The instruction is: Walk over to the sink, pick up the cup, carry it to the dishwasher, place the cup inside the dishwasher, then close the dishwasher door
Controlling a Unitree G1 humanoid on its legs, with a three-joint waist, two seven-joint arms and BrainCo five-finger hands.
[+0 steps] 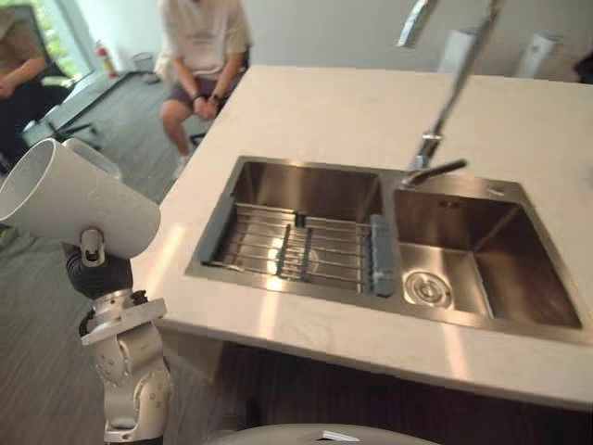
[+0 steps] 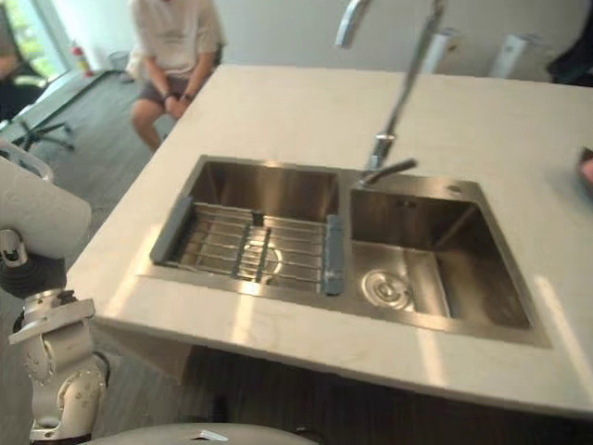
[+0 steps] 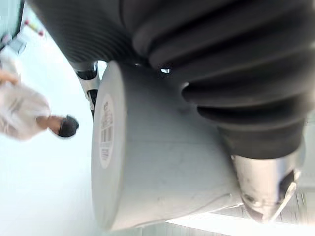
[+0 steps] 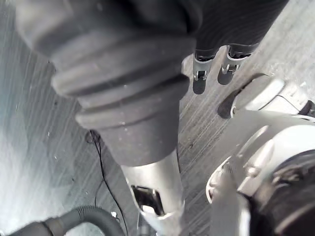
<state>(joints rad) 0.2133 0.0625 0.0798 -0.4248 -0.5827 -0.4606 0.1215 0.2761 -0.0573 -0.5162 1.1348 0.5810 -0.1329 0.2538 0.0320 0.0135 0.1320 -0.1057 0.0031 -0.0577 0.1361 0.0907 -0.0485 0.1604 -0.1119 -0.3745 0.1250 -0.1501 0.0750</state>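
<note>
"Left hand (image 3: 264, 180), what's it doing?"

"Clamped round the white cup (image 1: 79, 195), which lies tilted on its side, up in the air just off the counter's (image 1: 371, 111) left edge."

"And the sink (image 1: 306, 190)?"

"Two steel basins. A wire rack (image 1: 296, 246) sits in the left one and a drain (image 1: 426, 289) in the right, with the faucet (image 1: 454, 93) between."

"The right hand (image 4: 152, 194)?"

"Fingers relaxed, over grey floor (image 4: 29, 147). A person (image 1: 199, 37) sits beyond the counter."

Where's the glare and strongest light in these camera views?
Left eye view: glare spots on the sink rack and light streaks across the countertop. Left wrist view: overbright backdrop behind the cup in the left robot hand.
</note>
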